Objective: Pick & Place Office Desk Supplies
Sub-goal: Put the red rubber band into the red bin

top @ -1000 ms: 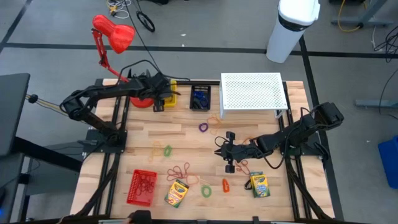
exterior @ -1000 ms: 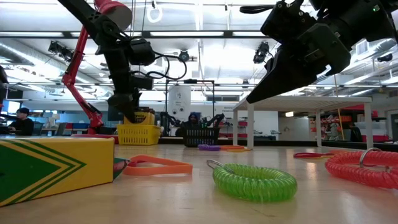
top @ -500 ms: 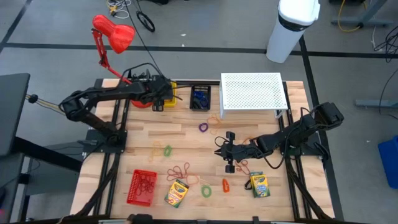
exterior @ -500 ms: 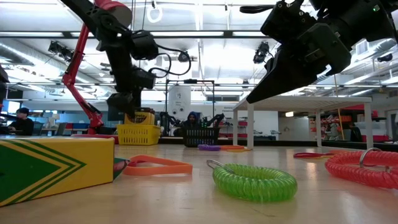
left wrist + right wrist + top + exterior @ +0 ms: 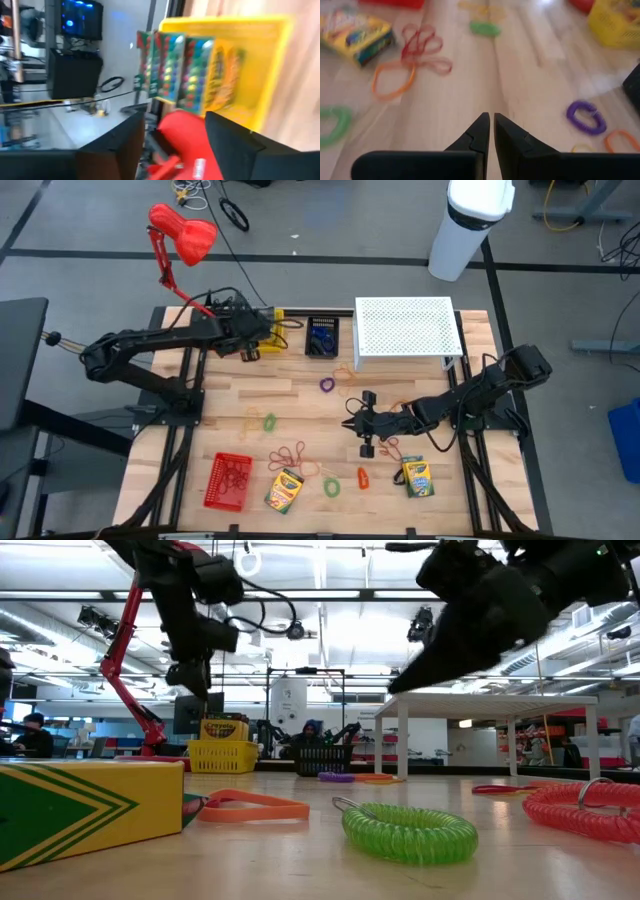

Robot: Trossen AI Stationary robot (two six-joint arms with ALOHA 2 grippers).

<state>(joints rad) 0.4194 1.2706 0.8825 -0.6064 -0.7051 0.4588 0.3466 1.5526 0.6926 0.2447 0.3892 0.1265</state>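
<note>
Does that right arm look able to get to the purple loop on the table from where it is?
Probably yes. The right gripper, shut and empty, hangs near the purple loop, with only bare wooden table between them.

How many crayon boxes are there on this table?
At least 4: one crayon box near the front edge beside the red tray, one front right, and at least two standing in the yellow basket at the back. More may be hidden.
</note>
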